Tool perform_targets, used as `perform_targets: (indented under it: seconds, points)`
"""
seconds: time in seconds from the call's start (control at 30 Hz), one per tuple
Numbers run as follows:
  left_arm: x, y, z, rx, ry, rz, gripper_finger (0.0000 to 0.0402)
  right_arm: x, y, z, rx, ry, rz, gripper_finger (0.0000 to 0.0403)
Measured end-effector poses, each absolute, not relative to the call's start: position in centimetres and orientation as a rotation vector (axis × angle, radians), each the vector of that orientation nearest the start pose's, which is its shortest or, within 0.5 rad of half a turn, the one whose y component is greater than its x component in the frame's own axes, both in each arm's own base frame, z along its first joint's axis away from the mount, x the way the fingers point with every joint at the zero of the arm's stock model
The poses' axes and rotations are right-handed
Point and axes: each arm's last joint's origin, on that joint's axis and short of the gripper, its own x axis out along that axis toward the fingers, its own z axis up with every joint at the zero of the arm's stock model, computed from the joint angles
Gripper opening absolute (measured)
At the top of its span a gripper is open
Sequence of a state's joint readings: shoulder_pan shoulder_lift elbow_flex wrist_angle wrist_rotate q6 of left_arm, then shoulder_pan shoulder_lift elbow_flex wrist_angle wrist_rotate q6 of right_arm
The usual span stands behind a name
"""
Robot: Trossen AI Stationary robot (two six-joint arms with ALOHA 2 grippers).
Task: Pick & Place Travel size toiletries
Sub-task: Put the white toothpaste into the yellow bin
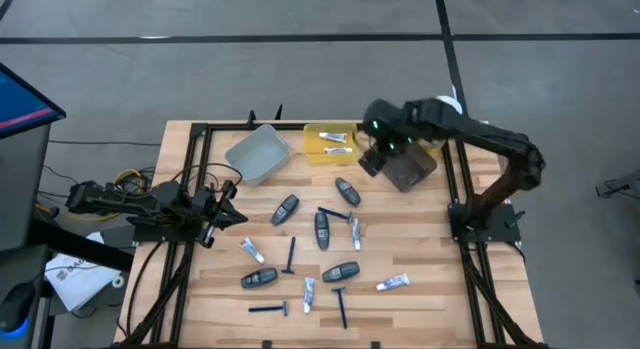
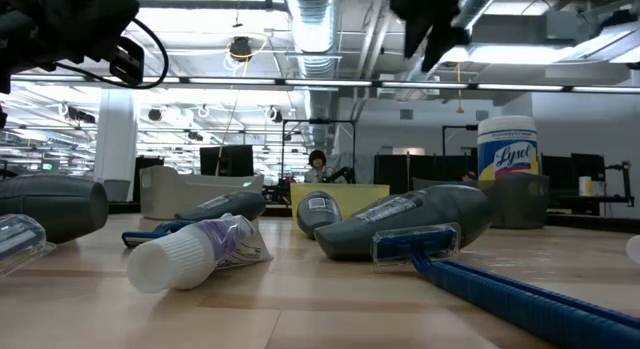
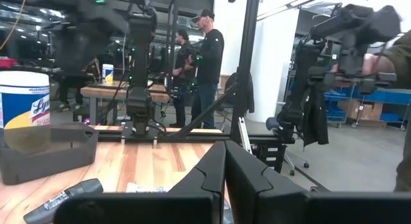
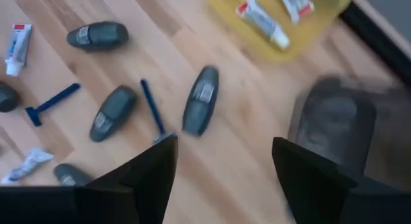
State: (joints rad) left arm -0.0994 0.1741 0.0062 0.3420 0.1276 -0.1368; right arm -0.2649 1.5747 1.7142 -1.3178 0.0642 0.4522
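Note:
Travel toiletries lie scattered on the wooden table: dark grey pods such as one [image 1: 347, 192] and another [image 1: 321, 229], thin blue razors like the one [image 1: 291, 256], and white mini tubes such as one [image 1: 251, 250]. Two tubes [image 1: 335, 143] lie inside the yellow bin [image 1: 312, 154]. My right gripper [image 1: 372, 161] hovers open and empty above the table between the yellow bin and the brown bin [image 1: 412, 172]; its wrist view looks down on a pod [image 4: 201, 108] and a razor [image 4: 153, 110]. My left gripper [image 1: 225, 211] waits shut near the table's left edge.
A grey bin [image 1: 258, 154] stands left of the yellow bin. A white wipes canister [image 2: 507, 149] stands at the far right behind the brown bin. Metal frame rails run along both table sides. People stand in the room beyond the table.

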Motion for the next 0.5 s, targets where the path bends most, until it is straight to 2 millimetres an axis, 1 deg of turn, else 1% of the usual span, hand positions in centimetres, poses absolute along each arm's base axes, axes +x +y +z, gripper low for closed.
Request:
perform_targets:
  seconds: [0.1,0.23,0.4,0.5]
  points:
    - [10.6,-1.4,18.4,-0.133,-0.159,-0.238,0.0001,28.0,-4.4,37.3,0.510,1.104,-0.639,0.0244]
    - [10.6,-1.4,18.4,-0.133,-0.160,-0.238,0.0001,28.7,-0.7,36.4,0.539,1.114,-0.735,0.0244]
    - [10.6,-1.4,18.5,-0.133,-0.163,-0.239,0.0001,30.9,3.6,33.7,0.566,1.116,-0.833,0.0244]
    - [10.6,-1.4,18.5,-0.133,-0.164,-0.239,0.0001,32.3,5.7,31.4,0.550,1.166,-0.859,0.0244]
